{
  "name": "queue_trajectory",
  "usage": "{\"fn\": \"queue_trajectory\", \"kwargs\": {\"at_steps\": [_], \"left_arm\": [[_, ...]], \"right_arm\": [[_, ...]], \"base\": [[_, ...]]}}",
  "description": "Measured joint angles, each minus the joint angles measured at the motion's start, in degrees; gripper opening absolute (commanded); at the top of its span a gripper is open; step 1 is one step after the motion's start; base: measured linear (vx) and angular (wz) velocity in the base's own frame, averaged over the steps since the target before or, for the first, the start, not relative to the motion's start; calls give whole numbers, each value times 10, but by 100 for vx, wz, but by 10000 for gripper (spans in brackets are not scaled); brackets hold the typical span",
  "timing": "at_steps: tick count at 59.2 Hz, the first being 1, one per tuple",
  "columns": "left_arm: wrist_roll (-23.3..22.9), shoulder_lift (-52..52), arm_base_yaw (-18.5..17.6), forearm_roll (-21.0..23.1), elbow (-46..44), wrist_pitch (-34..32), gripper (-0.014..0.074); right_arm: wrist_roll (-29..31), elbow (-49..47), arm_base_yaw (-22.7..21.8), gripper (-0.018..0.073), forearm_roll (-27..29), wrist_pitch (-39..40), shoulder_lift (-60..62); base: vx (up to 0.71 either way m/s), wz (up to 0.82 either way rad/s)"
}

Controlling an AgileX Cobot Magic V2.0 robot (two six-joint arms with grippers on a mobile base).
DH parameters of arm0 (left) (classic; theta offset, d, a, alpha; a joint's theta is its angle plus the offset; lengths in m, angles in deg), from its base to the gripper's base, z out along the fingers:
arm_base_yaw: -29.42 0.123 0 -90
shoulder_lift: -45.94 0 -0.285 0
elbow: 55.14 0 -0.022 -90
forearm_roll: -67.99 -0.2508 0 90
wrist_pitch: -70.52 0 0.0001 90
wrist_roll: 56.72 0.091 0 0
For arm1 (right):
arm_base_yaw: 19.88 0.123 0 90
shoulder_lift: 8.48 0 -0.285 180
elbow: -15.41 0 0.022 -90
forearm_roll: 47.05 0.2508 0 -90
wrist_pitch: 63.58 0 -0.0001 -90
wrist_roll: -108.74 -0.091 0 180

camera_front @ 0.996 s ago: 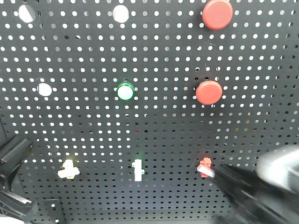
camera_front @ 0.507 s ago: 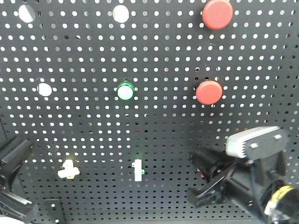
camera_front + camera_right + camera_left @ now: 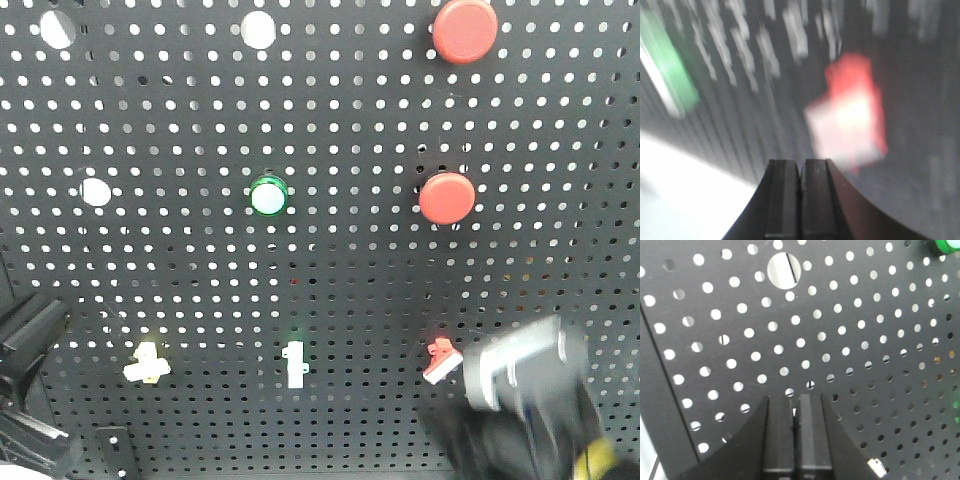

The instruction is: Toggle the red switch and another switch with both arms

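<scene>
The red switch (image 3: 438, 360) sits low on the right of the black pegboard (image 3: 350, 250), its white tip showing. My right arm (image 3: 525, 400) is a blur just below and right of it, apart from it. In the right wrist view the right gripper (image 3: 801, 161) is shut and empty, with the red switch (image 3: 852, 117) blurred above and right of its tips. The pale-yellow switch (image 3: 146, 364) is low on the left. My left arm (image 3: 25, 385) stays left of it. The left gripper (image 3: 795, 397) is shut and empty, and the yellow switch's whitish tip (image 3: 876, 467) lies off to its right.
A white upright toggle (image 3: 294, 364) stands between the two switches. Above are a green-ringed button (image 3: 268, 195), two big red push buttons (image 3: 447, 197) (image 3: 465, 28) and several large open holes (image 3: 96, 190). The board's left edge (image 3: 660, 390) is near the left gripper.
The right arm covered the red switch half a second ago; it has dropped down and right, so the switch shows again. The left arm has not moved.
</scene>
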Motion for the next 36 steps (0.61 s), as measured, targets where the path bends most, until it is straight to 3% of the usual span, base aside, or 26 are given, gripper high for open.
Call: {"fn": "queue_trajectory", "kwargs": {"at_steps": [16,36], "left_arm": [[0,0,0,0,0,1,2],[0,0,0,0,0,1,2]], "right_arm": [[1,2,0,-6,2,37,103],[1,2,0,-6,2,41,126]], "base": [[0,0],[0,0]]}}
